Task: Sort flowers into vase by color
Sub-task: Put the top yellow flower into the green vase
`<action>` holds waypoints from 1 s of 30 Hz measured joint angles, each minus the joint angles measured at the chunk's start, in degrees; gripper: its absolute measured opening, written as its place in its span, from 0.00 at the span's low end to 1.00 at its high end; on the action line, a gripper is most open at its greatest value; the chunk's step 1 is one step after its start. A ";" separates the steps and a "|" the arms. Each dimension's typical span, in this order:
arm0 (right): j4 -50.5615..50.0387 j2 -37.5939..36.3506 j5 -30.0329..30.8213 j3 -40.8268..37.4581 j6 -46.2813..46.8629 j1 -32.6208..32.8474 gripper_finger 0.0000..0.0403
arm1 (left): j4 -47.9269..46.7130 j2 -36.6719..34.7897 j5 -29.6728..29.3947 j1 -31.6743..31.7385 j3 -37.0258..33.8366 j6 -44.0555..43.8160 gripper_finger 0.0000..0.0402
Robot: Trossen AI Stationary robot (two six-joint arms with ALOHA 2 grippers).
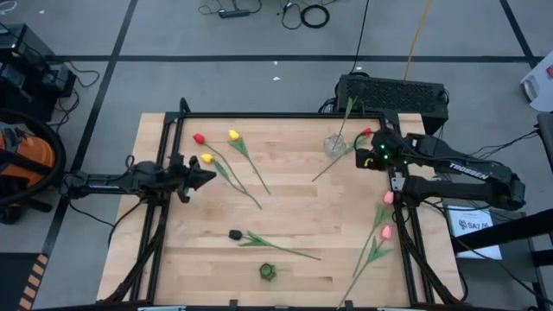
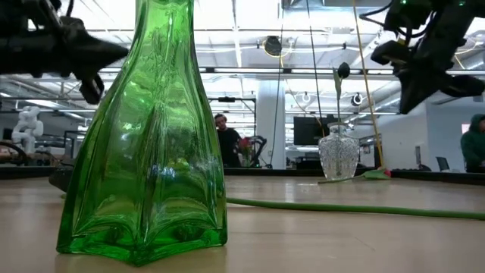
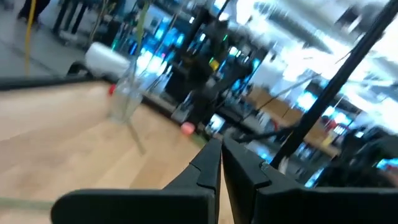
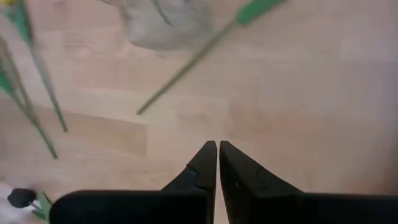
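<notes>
Wooden desk [image 1: 285, 216] carried scattered flowers. Right tool [image 4: 217, 149] pressed together, empty, hovering over bare wood; red tulip [image 1: 365, 132] just ahead beside clear vase [image 1: 334, 144]. Stems judged light, flexible: pinch mid-stem. Left tool [image 1: 210, 176] pressed together, yellow tulip [image 1: 206, 158] just beside.

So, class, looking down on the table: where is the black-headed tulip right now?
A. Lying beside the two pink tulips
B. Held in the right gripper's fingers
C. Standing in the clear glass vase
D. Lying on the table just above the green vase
D. In the high view the black-headed tulip lies flat on the wood, just above the green vase, its stem running off to the right, far from both arms.
</notes>
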 joint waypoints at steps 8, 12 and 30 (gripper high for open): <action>2.88 -0.01 1.19 -0.02 -11.54 -0.02 0.03 | 5.49 2.34 -22.54 0.01 5.22 -3.57 0.06; 2.86 -0.02 1.12 -0.02 -18.33 -0.02 0.03 | 2.09 10.75 -28.80 0.02 11.70 -4.80 0.06; -5.27 -0.03 0.93 -0.02 -34.75 -0.02 0.03 | -3.30 62.17 -30.36 5.44 48.88 -10.67 0.06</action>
